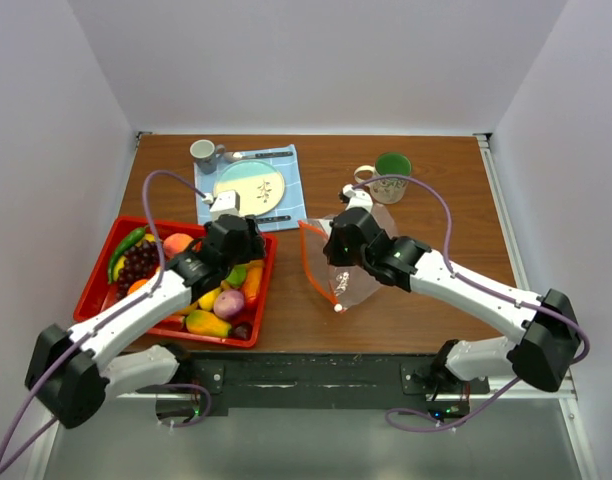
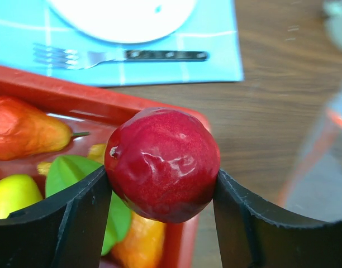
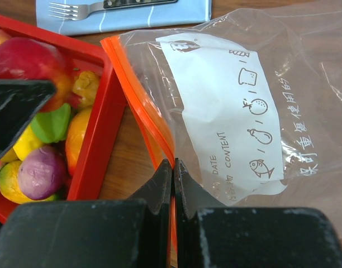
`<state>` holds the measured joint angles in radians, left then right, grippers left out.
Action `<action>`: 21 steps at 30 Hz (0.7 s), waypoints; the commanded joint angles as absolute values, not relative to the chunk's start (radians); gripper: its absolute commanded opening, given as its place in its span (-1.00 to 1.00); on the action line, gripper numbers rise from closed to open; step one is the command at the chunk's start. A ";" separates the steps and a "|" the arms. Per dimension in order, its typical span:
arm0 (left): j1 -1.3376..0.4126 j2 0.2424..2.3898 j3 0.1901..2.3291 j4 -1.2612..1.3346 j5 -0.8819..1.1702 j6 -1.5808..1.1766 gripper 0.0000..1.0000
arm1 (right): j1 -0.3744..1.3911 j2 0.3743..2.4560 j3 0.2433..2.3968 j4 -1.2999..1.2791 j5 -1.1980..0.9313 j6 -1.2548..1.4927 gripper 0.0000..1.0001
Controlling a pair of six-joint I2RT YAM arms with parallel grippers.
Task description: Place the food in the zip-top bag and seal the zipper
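Now on the loading step: left gripper (image 2: 161,190) clamps a red fruit (image 2: 162,162) over the tray (image 2: 59,92) corner nearest the bag (image 3: 243,111), with more fruit below in the tray. Right gripper (image 3: 172,173) is pinched tight on the zipper (image 3: 137,106), holding the mouth edge. Bag lies on the table (image 1: 436,200) just beside the tray, unsealed. Next, probably: carry fruit over the tray wall into the mouth, which must gape enough.

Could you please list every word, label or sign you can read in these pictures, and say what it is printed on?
"DATE": on the white panel of the zip-top bag.
"CONTENT": same panel.
A row of East Asian characters beside it: too unclear to read.
No other text visible.
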<state>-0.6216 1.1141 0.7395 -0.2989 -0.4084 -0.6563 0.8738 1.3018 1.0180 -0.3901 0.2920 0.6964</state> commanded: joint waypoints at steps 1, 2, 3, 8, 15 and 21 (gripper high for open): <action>-0.618 0.976 0.775 -0.325 -0.252 -0.620 -0.64 | 0.870 1.339 1.086 -0.388 0.284 0.713 -1.00; -0.618 0.956 0.772 -0.325 -0.227 -0.627 -0.64 | 0.870 1.345 1.092 -0.394 0.284 0.716 -1.00; -0.618 0.936 0.756 -0.318 -0.171 -0.633 -0.64 | 0.870 1.351 1.097 -0.399 0.287 0.719 -1.00; -0.701 0.874 0.723 -0.250 -0.084 -0.704 -0.66 | 0.871 1.379 1.121 -0.397 0.287 0.747 -1.00; -0.839 0.992 0.701 -0.098 -0.133 -0.813 -0.67 | 0.871 1.352 1.121 -0.396 0.278 0.811 -1.00; -0.856 1.130 0.729 0.041 -0.155 -0.850 -0.64 | 0.871 1.263 1.072 -0.399 0.288 0.868 -1.00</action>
